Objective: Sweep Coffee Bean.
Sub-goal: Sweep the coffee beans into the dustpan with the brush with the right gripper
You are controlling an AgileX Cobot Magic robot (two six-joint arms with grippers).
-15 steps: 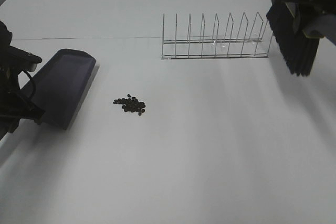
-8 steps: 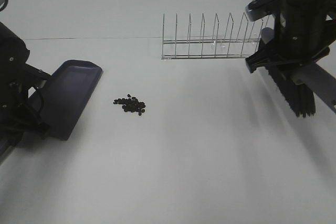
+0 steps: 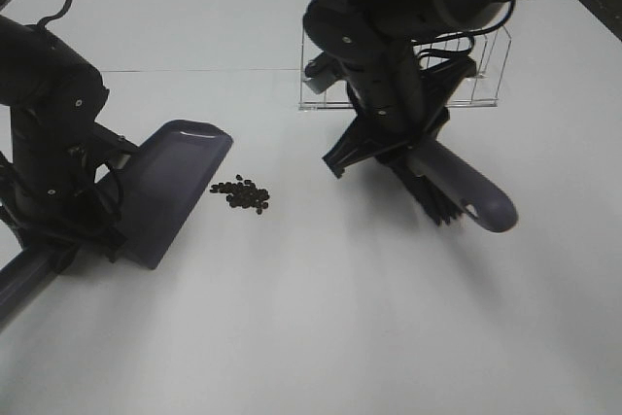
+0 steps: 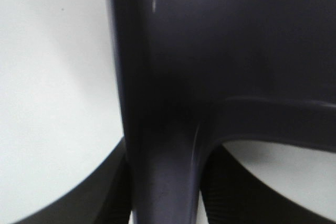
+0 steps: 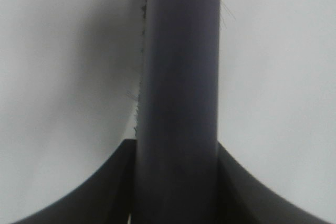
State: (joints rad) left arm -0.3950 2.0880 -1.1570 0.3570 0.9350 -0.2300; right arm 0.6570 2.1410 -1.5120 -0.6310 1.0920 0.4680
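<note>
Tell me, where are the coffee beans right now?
In the high view, the coffee beans lie piled on the white table, left of centre, just right of the grey dustpan's open edge; the brush is farther right.

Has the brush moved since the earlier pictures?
Yes. The brush moved left, from the right end of the wire rack to in front of it, nearer the coffee beans.

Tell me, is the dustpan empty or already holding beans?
Empty: the dustpan has a bare tray; the coffee beans lie piled on the table beside it.
</note>
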